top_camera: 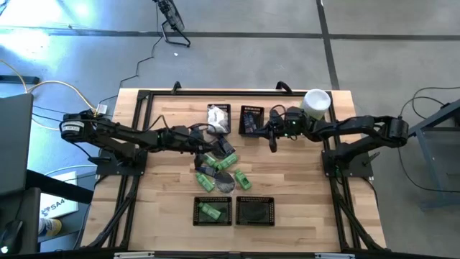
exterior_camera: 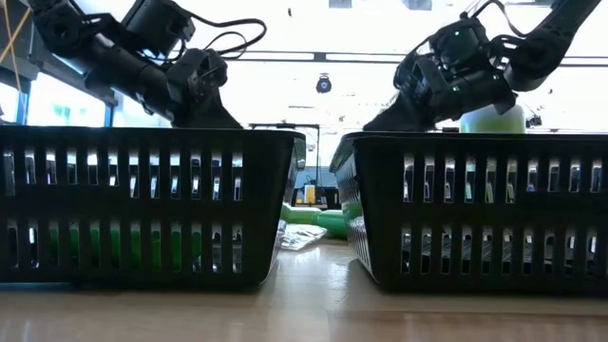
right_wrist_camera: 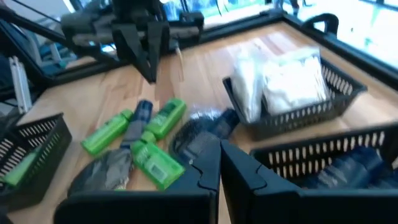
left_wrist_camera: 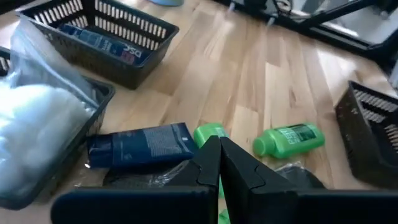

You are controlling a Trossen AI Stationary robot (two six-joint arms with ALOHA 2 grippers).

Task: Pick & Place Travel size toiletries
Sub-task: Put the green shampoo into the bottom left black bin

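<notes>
**Both grippers shut and empty over a half-sorted pile of toiletries**

Left gripper [top_camera: 213, 141], fingers pressed together on nothing, poised at the pile's 11 o'clock edge, likely lining up the next pick. Right gripper [top_camera: 273, 146], likewise closed and empty, hanging just past the far blue-item basket [top_camera: 251, 120] at its 5 o'clock, probably clear of a drop. Toiletries [top_camera: 221, 167] heaped at table centre between the far and near baskets. Blue tube [left_wrist_camera: 144, 145] lying flat in the left wrist view, long axis crosswise to the fingers; green bottle [left_wrist_camera: 291, 138] beside it, also on its side, cap toward the tube. Green items already in the near left basket [top_camera: 213, 211]; white packets filling the far left basket [top_camera: 218, 116].
</notes>
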